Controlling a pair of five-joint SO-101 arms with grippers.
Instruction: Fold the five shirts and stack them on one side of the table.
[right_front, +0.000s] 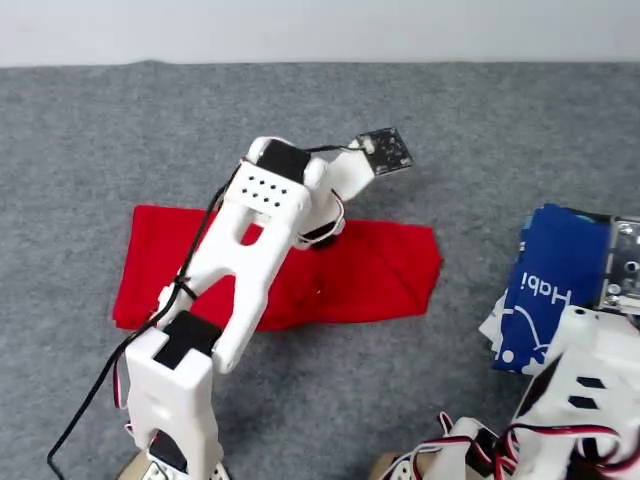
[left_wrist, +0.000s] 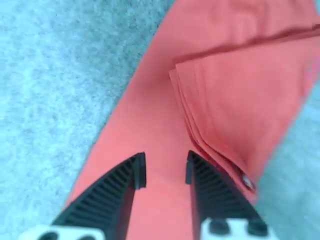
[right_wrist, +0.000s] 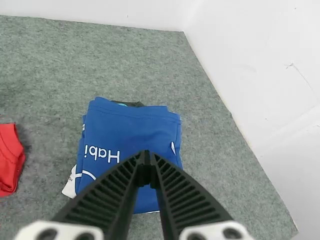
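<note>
Left wrist view: we see our left pincer (left_wrist: 165, 167) partly open over the folded red shirt (left_wrist: 235, 90) at the middle of the tabletop (right_front: 90, 130), gripping nothing. Our right pincer (right_wrist: 148, 159) is closed and empty above the blue shirt (right_wrist: 127, 135) by the right edge.

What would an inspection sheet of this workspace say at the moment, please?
Surface: grey felt cover, lying flat.
Job's things: red shirt partly folded, mid-table; blue shirt folded on top of a stack near the wall.
Clutter: nothing seen.
Grippers: left gripper open over the red shirt; right gripper shut above the blue shirt.
Cables: black cable along the left arm; wires at the right arm's base.
Surroundings: white wall.
</note>
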